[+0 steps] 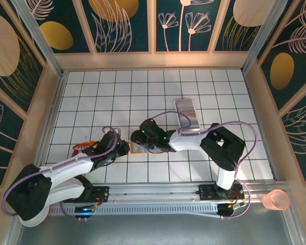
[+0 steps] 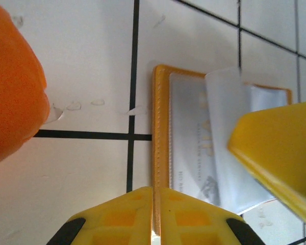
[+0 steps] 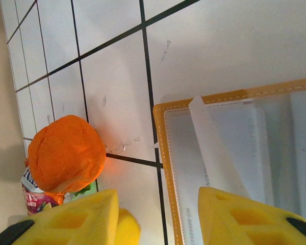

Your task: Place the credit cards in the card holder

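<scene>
One credit card [image 2: 194, 153] | inside card holder [image 2: 160, 127] | print faint, unreadable

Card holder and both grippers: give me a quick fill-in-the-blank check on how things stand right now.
1. The left gripper is nearly shut beside the edge of the card holder, which lies ___, pale inside up.
2. A pale plastic leaf slants over it, reaching one ___ finger of the right gripper.
3. The ball beside the snack packet is ___.
Missing words: open; yellow; orange.
</scene>
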{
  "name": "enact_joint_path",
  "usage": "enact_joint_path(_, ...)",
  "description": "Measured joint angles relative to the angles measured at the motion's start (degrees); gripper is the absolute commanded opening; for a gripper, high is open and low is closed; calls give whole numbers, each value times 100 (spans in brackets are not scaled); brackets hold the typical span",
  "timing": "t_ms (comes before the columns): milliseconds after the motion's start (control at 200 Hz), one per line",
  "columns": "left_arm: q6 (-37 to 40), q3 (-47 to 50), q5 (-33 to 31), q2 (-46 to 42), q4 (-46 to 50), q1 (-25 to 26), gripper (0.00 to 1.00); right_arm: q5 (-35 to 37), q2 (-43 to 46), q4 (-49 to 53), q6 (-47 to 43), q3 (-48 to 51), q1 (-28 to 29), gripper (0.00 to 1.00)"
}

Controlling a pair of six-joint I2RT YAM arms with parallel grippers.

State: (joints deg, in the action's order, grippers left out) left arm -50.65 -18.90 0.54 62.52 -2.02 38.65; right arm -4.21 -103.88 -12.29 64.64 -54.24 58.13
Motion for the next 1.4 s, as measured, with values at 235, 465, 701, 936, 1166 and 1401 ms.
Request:
enact_joint_path(235,-133,173,-186,-863,339,0,14,-90,-308,-79,-20,-210,17,46)
enact_joint_path(465,-262,345,-291,-1386,671,0,15,-201,-459,-162,-175,-898,85,47)
enact_joint_path(701,-330,358,-299,-1567,839,0,18,-118,-356,-9,-632,-1198,85,49)
enact_joint_path(936,-271,101,-291,-1499,1023,0,21,402,1213,715,-1856,-1137,-238,48)
enact_joint_path(1166,-59,-415,-190,-1086,986,0,24,1019,3388,807,-4247,-876,-1045,57)
enact_joint_path(1401,85,-754,-31,-612,887,0,24,153,4927,1016,-8537,94,-1091,75)
